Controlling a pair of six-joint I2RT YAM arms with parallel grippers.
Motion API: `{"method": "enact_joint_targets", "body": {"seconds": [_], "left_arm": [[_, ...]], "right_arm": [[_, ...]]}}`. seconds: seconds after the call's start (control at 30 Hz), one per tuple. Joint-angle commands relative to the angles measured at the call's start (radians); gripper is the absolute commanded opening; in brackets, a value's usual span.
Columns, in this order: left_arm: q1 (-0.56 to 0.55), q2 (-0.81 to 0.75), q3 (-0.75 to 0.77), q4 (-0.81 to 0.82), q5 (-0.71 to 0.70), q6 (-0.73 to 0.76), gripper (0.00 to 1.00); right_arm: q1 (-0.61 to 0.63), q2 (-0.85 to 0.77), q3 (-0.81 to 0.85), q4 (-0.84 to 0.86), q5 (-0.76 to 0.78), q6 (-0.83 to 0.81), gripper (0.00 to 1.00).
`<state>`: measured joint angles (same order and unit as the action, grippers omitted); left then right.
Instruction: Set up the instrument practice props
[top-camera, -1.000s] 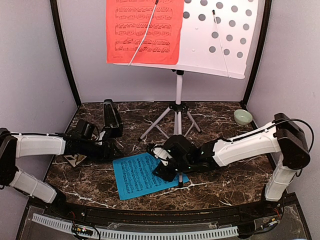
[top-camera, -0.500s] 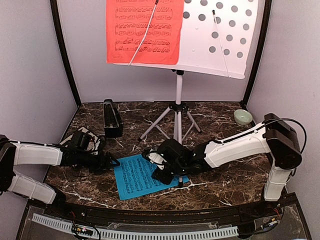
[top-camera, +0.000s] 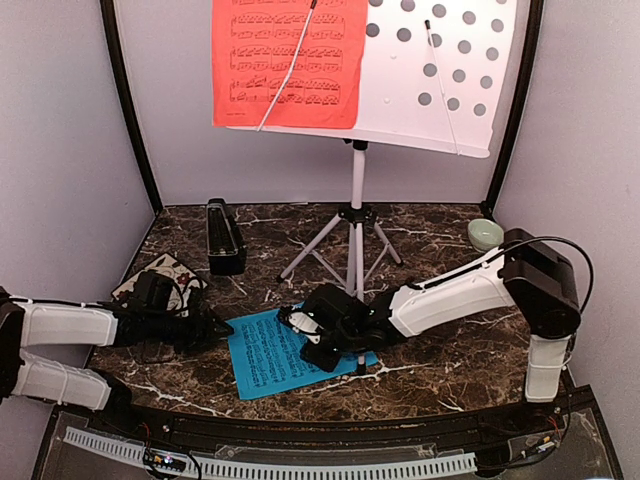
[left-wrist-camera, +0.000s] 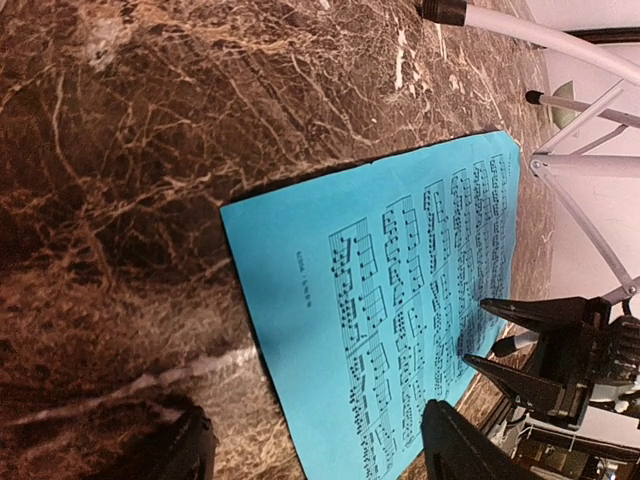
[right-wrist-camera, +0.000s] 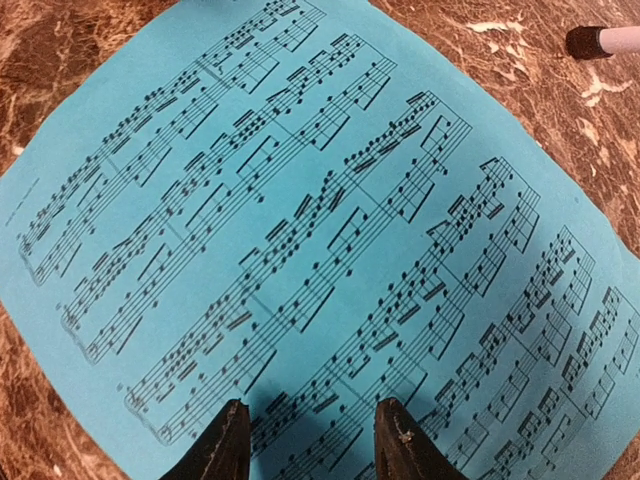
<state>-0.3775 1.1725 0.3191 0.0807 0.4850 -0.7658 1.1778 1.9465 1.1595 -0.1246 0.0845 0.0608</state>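
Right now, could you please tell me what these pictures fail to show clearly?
Top view: music stand and red sheet cut off by the upper edge.
Top view: blue sheet, right part hidden under the right gripper.
Top view: floral tile partly behind the left arm.
Right wrist view: whether its fingertips touch that sheet is unclear.

Upper sheet (top-camera: 285, 60) on music stand (top-camera: 395, 85), lower sheet (top-camera: 265, 355) on table (top-camera: 450, 345) before it, metronome (top-camera: 222, 238) left.
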Motion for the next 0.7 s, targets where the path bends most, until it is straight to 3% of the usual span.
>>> {"method": "enact_joint_targets", "body": {"seconds": [0.0,0.47,0.67], "left_arm": [[0.005,-0.065,-0.049,-0.02,-0.048,-0.058,0.73],[0.002,-0.302,-0.102,-0.196,-0.09,-0.186,0.7],[-0.061,-0.387,-0.117,-0.265,-0.068,-0.209,0.66]], "right_arm": [[-0.004,0.083,0.102,-0.005,0.049,0.012,0.43],[-0.074,0.321,0.501,-0.062,0.158,0.086,0.43],[-0.084,0.172,0.389,-0.015,0.107,0.035,0.46]]}}
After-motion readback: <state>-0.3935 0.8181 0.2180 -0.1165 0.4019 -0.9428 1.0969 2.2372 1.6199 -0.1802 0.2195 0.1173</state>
